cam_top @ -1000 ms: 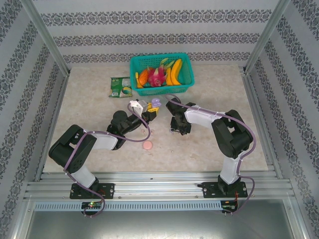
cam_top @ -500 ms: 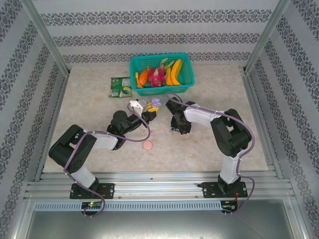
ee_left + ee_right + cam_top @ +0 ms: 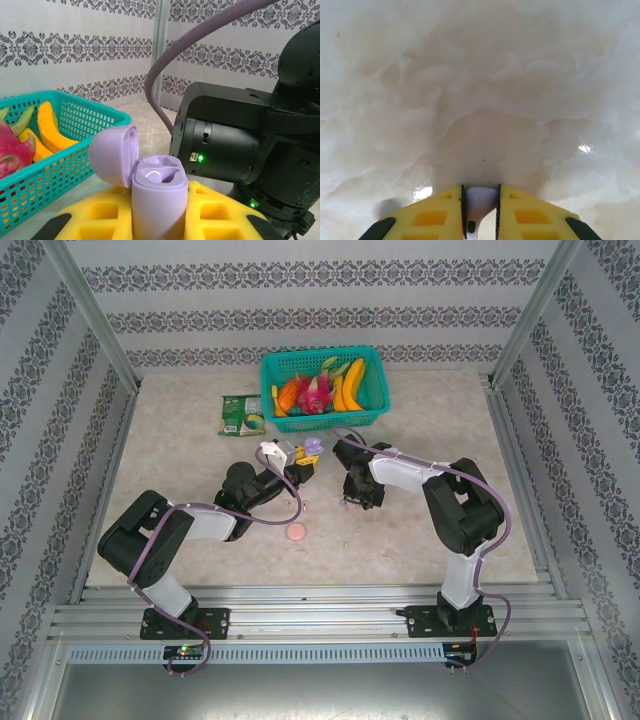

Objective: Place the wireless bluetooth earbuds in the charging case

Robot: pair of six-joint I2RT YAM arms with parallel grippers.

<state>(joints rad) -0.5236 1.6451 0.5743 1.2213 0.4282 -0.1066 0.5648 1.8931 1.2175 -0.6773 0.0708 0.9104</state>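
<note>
The right pincer (image 3: 480, 190) is slightly open around a pale earbud (image 3: 479, 202), which sits upright in the slit between the two yellow fingers (image 3: 435, 212), its dark-tipped stem pointing back toward the wrist. The pincer points straight down, close over the marbled surface (image 3: 480, 75). Whether the earbud touches the surface cannot be told.

The left pincer (image 3: 159, 220) is clamped on a lilac charging case (image 3: 157, 192) and holds it upright. The case's lid (image 3: 112, 155) is swung open to the left on its hinge. Two hollow wells (image 3: 159, 170) in the top of the case face upward with no earbuds in them.

From above, the left pincer is near the middle of the surface and raised off it. The right pincer is just to its right and slightly nearer, and the two stand apart. A pink round case (image 3: 296, 532) lies closed on the surface, nearer than the left pincer and well apart from it. On the far side stands a teal basket (image 3: 330, 421) filled with a dragon fruit (image 3: 314, 392), bananas (image 3: 350, 383) and other fruit. A green packet (image 3: 240, 414) lies flat just left of the basket.
</note>
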